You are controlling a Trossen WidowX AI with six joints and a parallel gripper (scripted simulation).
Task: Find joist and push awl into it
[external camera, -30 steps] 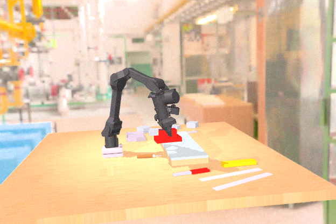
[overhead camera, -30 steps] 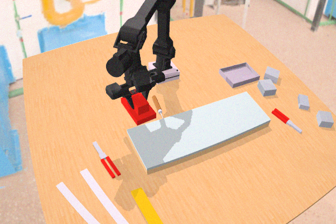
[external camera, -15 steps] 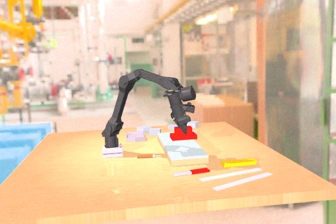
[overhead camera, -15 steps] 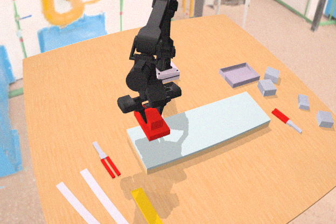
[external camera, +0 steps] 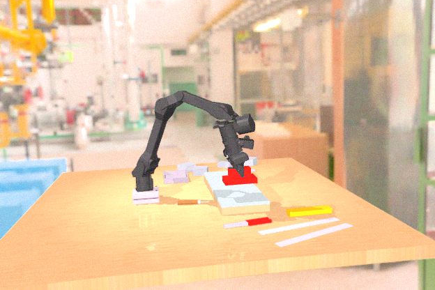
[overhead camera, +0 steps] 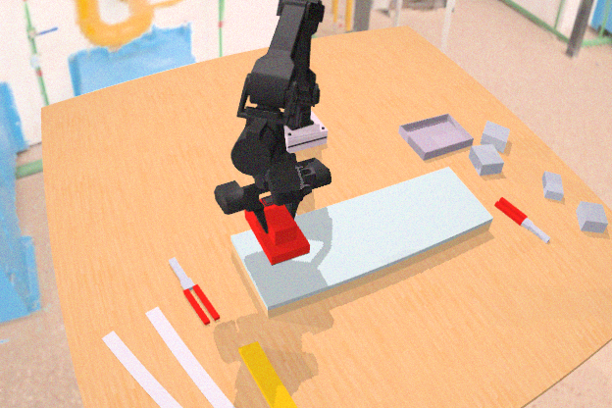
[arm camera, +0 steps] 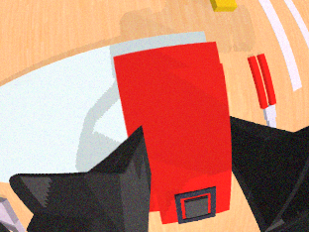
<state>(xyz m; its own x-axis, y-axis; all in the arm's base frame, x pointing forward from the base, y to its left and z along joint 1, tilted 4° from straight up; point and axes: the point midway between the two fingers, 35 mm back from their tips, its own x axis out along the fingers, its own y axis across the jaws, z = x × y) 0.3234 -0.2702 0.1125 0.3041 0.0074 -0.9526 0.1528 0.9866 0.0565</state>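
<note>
My gripper (overhead camera: 280, 224) (external camera: 242, 174) (arm camera: 180, 126) is shut on the red stud finder (overhead camera: 291, 246) (external camera: 240, 179) (arm camera: 173, 89). It holds the stud finder over the left end of the pale floor panel (overhead camera: 395, 226) (external camera: 230, 203) (arm camera: 45, 114) as the top camera sees it, seemingly a little above the surface. The small square display (arm camera: 196, 206) on the stud finder looks dark grey. The awl (external camera: 187, 202), with a brown handle, lies on the table beside the panel; the arm hides it in the top view. The lilac tray (overhead camera: 426, 152) (external camera: 177, 180) is empty. No hole shows on the visible panel top.
Red-handled pliers (overhead camera: 203, 301) (external camera: 258, 222) (arm camera: 265, 82), white strips (overhead camera: 187, 356) (external camera: 298, 226) and a yellow bar (overhead camera: 267, 374) (external camera: 309, 212) lie near the panel's left end. Another red-handled tool (overhead camera: 511, 210) and several grey blocks (overhead camera: 486, 160) lie beyond its right end.
</note>
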